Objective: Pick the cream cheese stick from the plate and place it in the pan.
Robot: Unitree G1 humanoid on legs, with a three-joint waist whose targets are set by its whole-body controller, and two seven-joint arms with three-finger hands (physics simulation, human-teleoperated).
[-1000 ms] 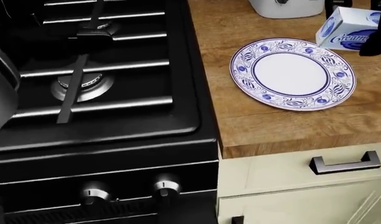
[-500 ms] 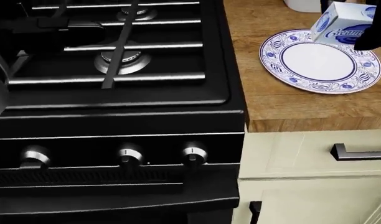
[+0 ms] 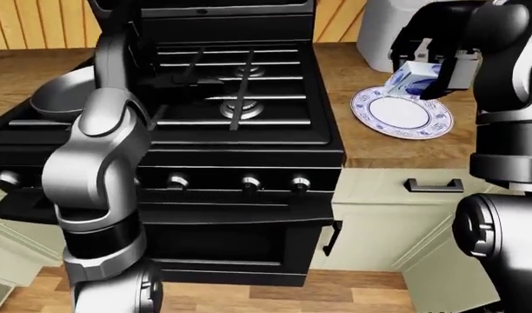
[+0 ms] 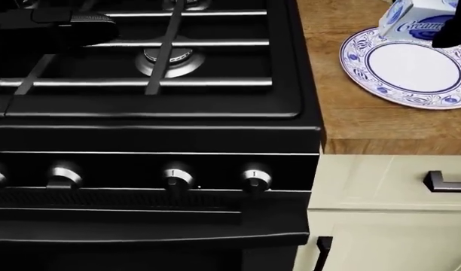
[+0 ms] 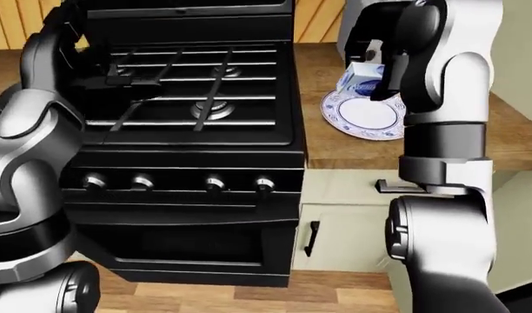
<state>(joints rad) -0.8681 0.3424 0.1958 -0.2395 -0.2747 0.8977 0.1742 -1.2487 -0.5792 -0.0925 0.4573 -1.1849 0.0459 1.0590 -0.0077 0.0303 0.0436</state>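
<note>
The cream cheese stick is a white and blue box, held tilted just above the top rim of the blue-patterned plate. My right gripper is shut on it from the right side. The plate lies on the wooden counter to the right of the black stove. A grey pan rests on the stove's left burners. My left arm rises beside the pan, with its black hand over the stove.
Stove knobs line the black panel at the bottom of the head view. A cream drawer with a dark handle sits under the counter. A white appliance stands above the plate.
The whole picture has shifted: the camera moved left and down, so the knobs rose into view and the plate slid to the upper right. The box stays in my right hand.
</note>
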